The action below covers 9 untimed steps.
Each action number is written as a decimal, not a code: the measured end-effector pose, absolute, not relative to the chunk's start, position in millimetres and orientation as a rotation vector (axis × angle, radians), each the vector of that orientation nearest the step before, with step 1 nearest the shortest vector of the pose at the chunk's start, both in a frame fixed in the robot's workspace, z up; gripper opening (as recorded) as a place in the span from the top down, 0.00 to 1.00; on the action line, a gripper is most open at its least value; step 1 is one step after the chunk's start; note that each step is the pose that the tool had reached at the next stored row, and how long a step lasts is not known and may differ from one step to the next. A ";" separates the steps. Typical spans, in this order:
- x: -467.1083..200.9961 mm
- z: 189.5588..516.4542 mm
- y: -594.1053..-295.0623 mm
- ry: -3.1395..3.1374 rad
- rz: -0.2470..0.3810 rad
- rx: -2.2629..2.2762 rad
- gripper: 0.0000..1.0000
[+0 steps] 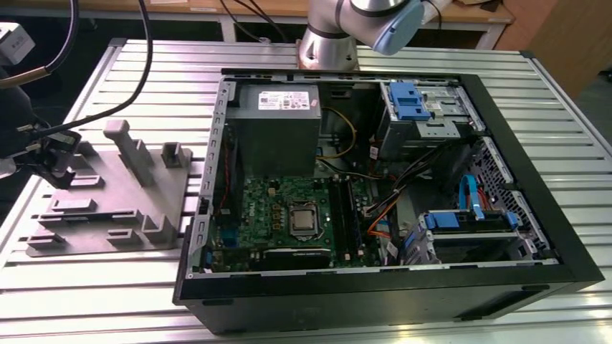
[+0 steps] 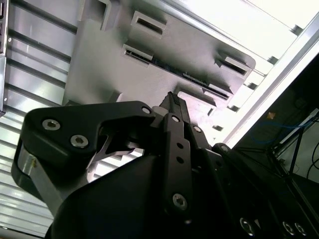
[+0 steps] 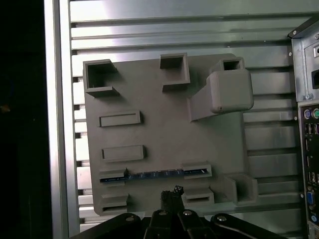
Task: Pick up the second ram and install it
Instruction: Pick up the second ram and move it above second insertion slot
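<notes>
Though its fingers are pinched together on nothing, the tool (image 3: 172, 193) hovers just beside the second ram (image 3: 154, 174). The stick lies slotted in the grey holder (image 3: 164, 129) near the surface (image 3: 174, 30) edge, not yet picked up or installed in the computer case (image 1: 383, 301).

One ram stick (image 3: 154, 174) lies on one grey holder plate (image 3: 164, 132), which sits on one slatted metal table (image 1: 96, 287). One open computer case (image 1: 383, 294) holds one motherboard (image 1: 263, 208), one processor (image 1: 304, 222), one power supply (image 1: 277, 107) and two blue drive brackets: a far bracket (image 1: 406, 100) and a near bracket (image 1: 469, 218). One arm (image 1: 383, 21) carries one gripper (image 3: 172, 191)
</notes>
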State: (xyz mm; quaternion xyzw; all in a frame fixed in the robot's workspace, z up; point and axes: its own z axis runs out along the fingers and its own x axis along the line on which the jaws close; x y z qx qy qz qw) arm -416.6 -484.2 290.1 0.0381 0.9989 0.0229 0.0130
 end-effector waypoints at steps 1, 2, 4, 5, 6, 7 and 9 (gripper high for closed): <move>-416.6 290.1 -484.2 3.112 0.071 0.119 0.90; -416.6 290.1 -484.2 3.112 0.071 0.119 0.90; -416.6 290.1 -484.2 3.112 0.071 0.119 0.90; -416.6 290.1 -484.2 3.112 0.072 0.119 0.90; -416.6 290.1 -484.2 3.112 0.072 0.119 0.90; -416.7 290.1 -484.2 3.113 0.071 0.118 0.90; -416.7 289.9 -484.2 3.113 0.071 0.111 0.90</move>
